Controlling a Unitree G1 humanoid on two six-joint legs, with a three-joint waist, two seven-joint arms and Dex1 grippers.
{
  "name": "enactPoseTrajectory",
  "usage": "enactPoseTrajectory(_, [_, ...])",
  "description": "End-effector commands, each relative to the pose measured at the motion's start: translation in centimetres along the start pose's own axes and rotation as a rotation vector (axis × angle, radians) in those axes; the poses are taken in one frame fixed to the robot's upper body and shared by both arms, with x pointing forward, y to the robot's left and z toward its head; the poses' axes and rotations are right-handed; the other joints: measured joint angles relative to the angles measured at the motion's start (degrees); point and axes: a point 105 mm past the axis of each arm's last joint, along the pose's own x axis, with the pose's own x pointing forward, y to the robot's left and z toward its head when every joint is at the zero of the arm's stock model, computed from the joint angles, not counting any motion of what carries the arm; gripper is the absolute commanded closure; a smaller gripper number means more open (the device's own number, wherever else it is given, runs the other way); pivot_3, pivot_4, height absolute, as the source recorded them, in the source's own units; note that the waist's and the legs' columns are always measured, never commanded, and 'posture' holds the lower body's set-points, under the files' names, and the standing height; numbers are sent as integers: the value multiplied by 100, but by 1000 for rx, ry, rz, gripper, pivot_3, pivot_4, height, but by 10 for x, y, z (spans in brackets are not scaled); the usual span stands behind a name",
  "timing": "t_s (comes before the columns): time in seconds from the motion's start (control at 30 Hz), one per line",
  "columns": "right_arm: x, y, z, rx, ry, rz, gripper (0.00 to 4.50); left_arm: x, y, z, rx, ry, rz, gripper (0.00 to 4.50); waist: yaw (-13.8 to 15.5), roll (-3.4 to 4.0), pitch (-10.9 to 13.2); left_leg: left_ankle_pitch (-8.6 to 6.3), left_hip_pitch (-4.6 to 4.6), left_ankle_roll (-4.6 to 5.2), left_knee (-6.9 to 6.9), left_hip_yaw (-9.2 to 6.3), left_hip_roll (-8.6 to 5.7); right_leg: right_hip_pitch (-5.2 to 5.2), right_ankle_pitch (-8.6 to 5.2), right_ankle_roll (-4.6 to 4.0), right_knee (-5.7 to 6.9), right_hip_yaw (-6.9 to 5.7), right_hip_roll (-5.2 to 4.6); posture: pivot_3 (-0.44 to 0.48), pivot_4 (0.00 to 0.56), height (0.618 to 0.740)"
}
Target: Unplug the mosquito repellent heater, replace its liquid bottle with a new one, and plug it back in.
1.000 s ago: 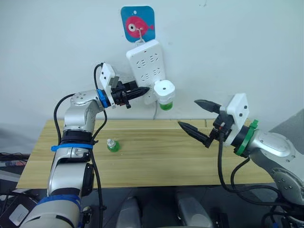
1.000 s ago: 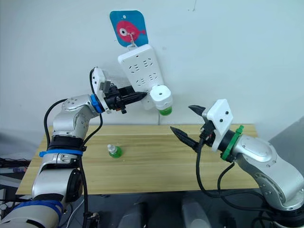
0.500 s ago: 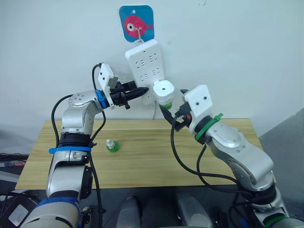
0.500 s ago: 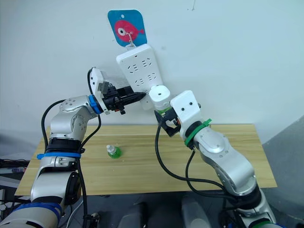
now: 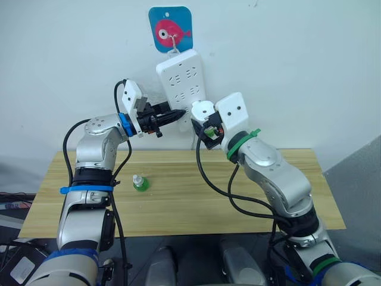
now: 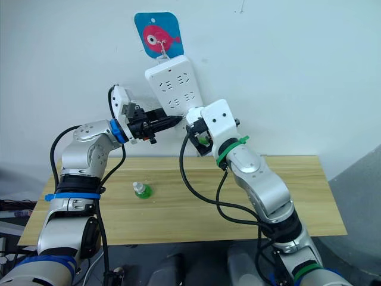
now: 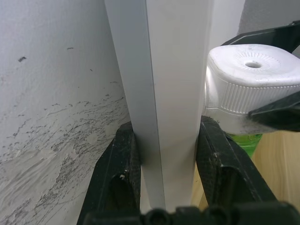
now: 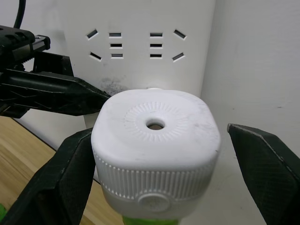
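The white mosquito repellent heater [image 5: 202, 111] is plugged into the lower end of the white power strip [image 5: 181, 77] hanging on the wall. Its green liquid bottle [image 7: 241, 140] hangs beneath it. My left gripper [image 5: 177, 113] is shut on the strip's side edge, one finger [image 7: 123, 164] on each face. My right gripper [image 8: 159, 130] is open around the heater [image 8: 156, 140], one finger [image 8: 61, 183] close beside it and the other standing a little off. A second small green bottle [image 5: 140, 182] with a white cap stands on the wooden table.
The strip hangs from a hook on a blue fish plaque [image 5: 172, 30], and its cord drops behind the table [image 5: 196, 196]. The white wall is directly behind both grippers.
My right arm has moved across from over the table to the heater, and its open fingers now flank it. The left gripper has stayed clamped on the strip.
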Motion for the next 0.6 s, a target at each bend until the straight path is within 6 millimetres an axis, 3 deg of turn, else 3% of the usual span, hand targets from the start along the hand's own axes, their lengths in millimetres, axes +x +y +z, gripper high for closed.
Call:
enactPoseTrajectory(0.03, [2, 3, 15, -9, -63, 3, 391, -1, -5, 4, 20, -5, -18, 3191, 0, 0, 0, 0, 0, 0, 0, 0, 0, 0, 0, 0, 0, 0, 0, -195, 195, 725])
enactPoseTrajectory(0.17, [4, 5, 17, -1, -79, -2, 1552, -1, -5, 3, 21, -3, -14, 3191, -1, 2, 1, 0, 0, 0, 0, -1, 0, 0, 0, 0, 2, -1, 0, -193, 196, 725])
enactPoseTrajectory(0.33, [1, 5, 21, 4, -84, -13, 1529, -4, -1, -4, 31, 17, 21, 3191, -20, 3, 2, 0, 1, 0, 4, -1, 0, -2, 0, 0, 14, 0, 0, -197, 196, 725])
enactPoseTrajectory(0.6, [-29, 7, 19, 17, -64, 51, 1529, -14, 9, -17, 44, 63, 93, 3191, -1, 5, -1, -1, -12, 0, -5, -20, -2, -2, -1, -1, -7, -8, -3, -199, 196, 725])
